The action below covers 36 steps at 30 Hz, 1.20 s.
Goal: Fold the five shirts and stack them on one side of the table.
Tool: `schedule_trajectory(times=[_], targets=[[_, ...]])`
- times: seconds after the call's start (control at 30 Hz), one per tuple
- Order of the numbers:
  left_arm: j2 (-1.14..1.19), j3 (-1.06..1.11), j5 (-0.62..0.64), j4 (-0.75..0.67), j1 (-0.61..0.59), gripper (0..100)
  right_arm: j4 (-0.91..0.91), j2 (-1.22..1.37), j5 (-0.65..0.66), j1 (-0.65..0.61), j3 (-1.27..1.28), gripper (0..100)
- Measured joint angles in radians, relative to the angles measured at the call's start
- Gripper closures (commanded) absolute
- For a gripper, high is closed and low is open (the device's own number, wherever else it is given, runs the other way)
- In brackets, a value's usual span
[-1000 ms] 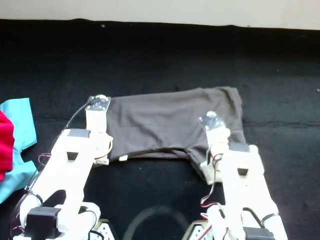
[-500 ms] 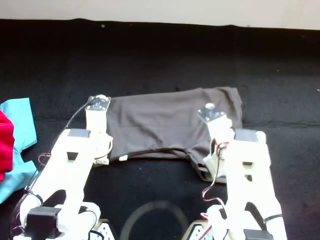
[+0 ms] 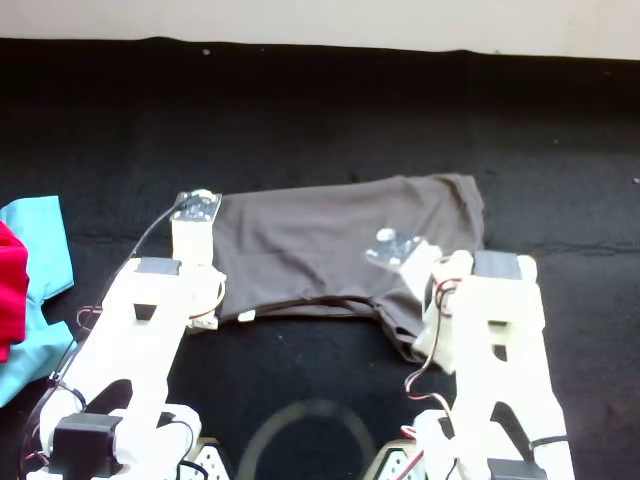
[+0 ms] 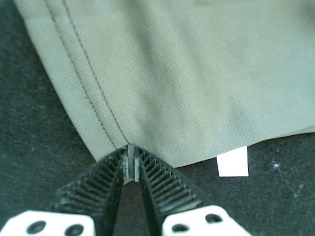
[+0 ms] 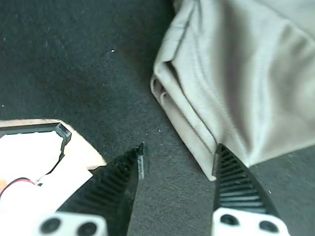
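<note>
A grey shirt [image 3: 330, 250] lies partly folded in the middle of the black table. My left gripper [image 4: 131, 164] is shut on the stitched hem corner of the grey shirt [image 4: 197, 73], at its near left corner beside a white tag [image 4: 233, 161]. My right gripper [image 5: 180, 155] stands open low over the table at the shirt's near right corner. The bunched, folded edge of the grey shirt [image 5: 246, 64] reaches in between its fingers, close to one fingertip [image 5: 220, 153]. The right arm [image 3: 485, 310] covers that corner in the high view.
A teal shirt [image 3: 40, 255] with a red shirt [image 3: 10, 290] on it lies at the table's left edge. The table's far edge [image 3: 320, 45] meets a pale wall. A white arm part [image 5: 29, 147] sits near the right gripper.
The right arm's wrist has swung to the left and tilted over the shirt's near right part. The left arm has kept still with the hem in its gripper.
</note>
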Motion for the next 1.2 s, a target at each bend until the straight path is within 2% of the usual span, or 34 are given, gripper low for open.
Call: schedule_trajectory(times=[0.37, 0.97, 1.2], targets=[[0.0, 0.0, 0.0, 0.0, 0.0, 99, -0.218, 0.0, 0.012, -0.037, 0.195, 78.2], [0.0, 0.0, 0.0, 0.0, 0.0, 99, -0.275, 0.0, 0.012, -0.038, 0.207, 78.3], [0.0, 0.0, 0.0, 0.0, 0.0, 99, -0.281, 0.146, 0.012, -0.04, 0.196, 78.3]])
